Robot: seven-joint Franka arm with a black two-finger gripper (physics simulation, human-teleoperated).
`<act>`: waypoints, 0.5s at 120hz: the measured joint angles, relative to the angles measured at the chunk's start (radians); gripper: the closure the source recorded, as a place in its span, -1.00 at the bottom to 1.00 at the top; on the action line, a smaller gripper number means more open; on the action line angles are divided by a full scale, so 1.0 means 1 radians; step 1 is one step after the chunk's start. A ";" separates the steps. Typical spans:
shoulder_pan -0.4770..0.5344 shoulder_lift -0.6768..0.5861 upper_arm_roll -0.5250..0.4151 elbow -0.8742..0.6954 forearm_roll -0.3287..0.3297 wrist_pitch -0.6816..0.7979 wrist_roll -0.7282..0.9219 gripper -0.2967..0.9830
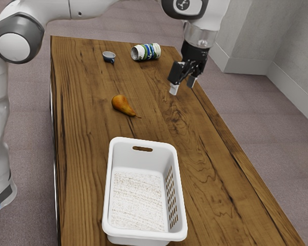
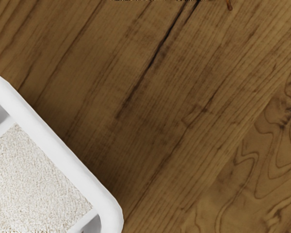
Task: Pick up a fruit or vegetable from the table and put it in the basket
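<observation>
Exterior view: the claw [image 1: 183,85] hangs released above the surface [image 1: 215,154]; the pear [image 1: 122,104] lies between cup [image 1: 109,55] and basket [image 1: 143,233]; reaching seems in hand, next calling for a move over the pear

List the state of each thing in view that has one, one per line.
pear: lying on its side on the table, not in the basket
basket: upright, empty
cup: upright
can: lying on its side
end effector: open, above the table, holding nothing
</observation>
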 joint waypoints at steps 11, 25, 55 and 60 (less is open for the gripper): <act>0.010 0.000 0.001 0.000 -0.003 0.001 -0.016 -0.54; 0.009 -0.002 0.004 -0.001 -0.007 -0.001 -0.032 -0.54; 0.019 -0.174 0.118 -0.247 0.007 0.001 -0.050 -0.54; 0.016 -0.267 0.126 -0.418 0.029 0.052 -0.048 -0.53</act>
